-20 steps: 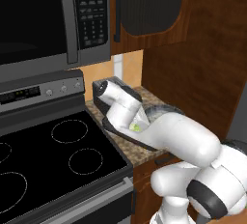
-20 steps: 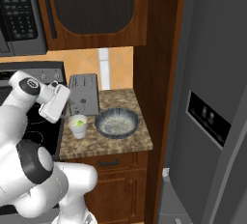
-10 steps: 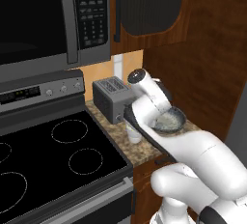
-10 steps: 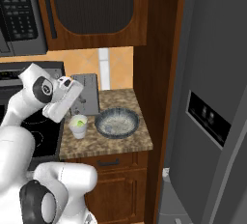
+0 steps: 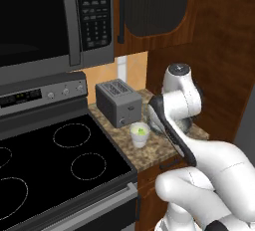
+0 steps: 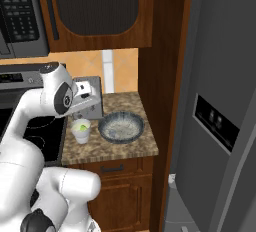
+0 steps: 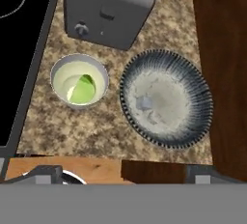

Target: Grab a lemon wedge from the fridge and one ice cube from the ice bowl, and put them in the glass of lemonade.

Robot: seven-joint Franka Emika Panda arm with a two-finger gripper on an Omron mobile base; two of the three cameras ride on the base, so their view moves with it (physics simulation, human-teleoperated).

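1. The hand [image 6: 86,96] hangs above the counter [image 7: 103,126] with its jaws spread wide and nothing between them, so it is free for a fresh pick.
2. In the hand view it looks straight down on the glass [image 7: 79,81] and the ice bowl [image 7: 165,97], which stand just beside each other in front of the toaster [image 7: 110,7].
3. The lemon wedge [image 7: 82,90] already lies inside the glass, a yellow-green piece in the pale drink; that half of the task looks done.
4. The bowl holds a whitish layer, and a small pale cube [image 7: 144,103] shows near its middle. It is small and blurred, so I cannot be sure it is a single loose cube.
5. The high, open pose over the two vessels suits lining up on the bowl: I judge the ice pick to be the step in hand.
6. The short gap between bowl and glass should make the carry easy; the risk is a slippery cube sliding out of the fingers.
7. The fridge [image 6: 220,106] stands to the right with its doors closed.
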